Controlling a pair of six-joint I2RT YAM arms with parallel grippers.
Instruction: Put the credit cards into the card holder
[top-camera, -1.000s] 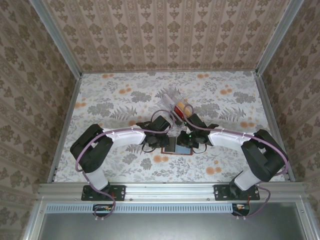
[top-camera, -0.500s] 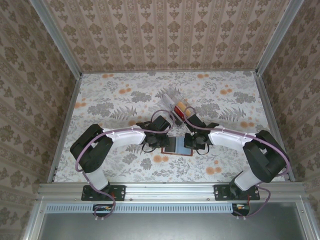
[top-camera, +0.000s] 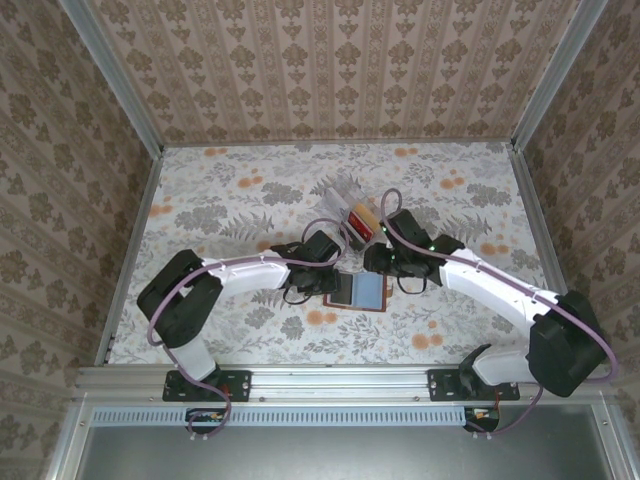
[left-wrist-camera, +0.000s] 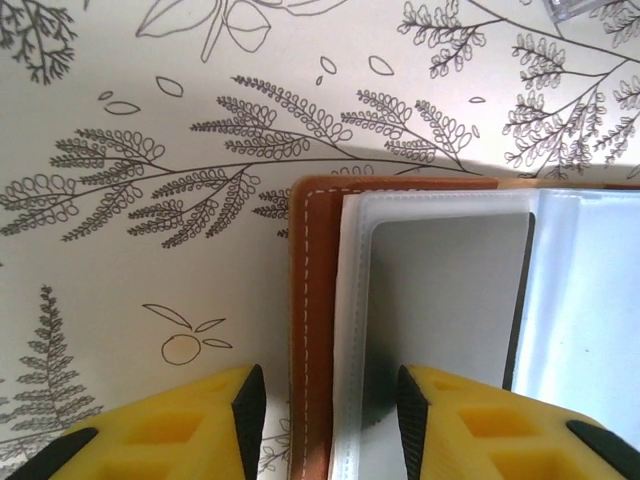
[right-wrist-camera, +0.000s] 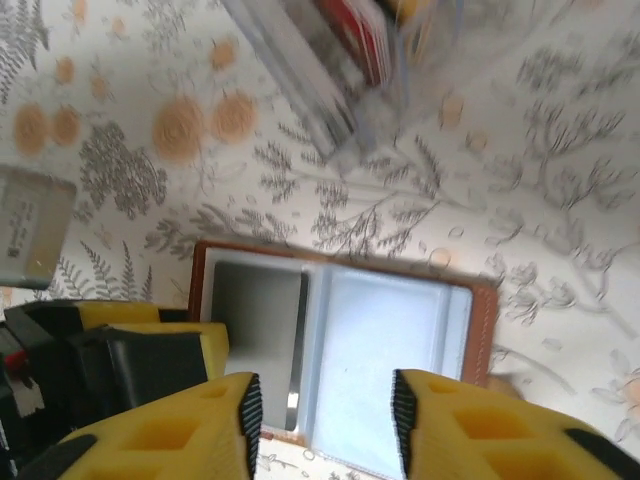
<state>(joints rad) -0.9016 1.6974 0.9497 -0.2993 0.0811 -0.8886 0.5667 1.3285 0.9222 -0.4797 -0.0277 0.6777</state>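
The task looks partly done. The card holder (top-camera: 358, 291) lies open and flat on the flowered worktop (top-camera: 230, 200), near its front edge and between the two arms. Its brown stitched border frames two clear plastic sleeves. One dark grey card (left-wrist-camera: 445, 300) sits inside the left sleeve, squared to its edges. The right sleeve (right-wrist-camera: 385, 365) reads as pale and blank, so it is probably empty, though its sheen makes that uncertain.

What is left, by my reading, is the rest of the cards. At 12 o'clock from the holder stands a clear case (top-camera: 335, 195) with red and orange cards (top-camera: 362, 218) stacked inside; how many I cannot count, and the right wrist view of them is blurred.

The left pincer (left-wrist-camera: 325, 420) is at 9 o'clock of the holder, its yellow fingers apart and straddling the brown edge and the rim of the filled sleeve; whether they touch the leather I cannot tell. The right pincer (right-wrist-camera: 325, 425) hangs at about 2 o'clock of the holder, between it and the case, fingers apart and carrying nothing.
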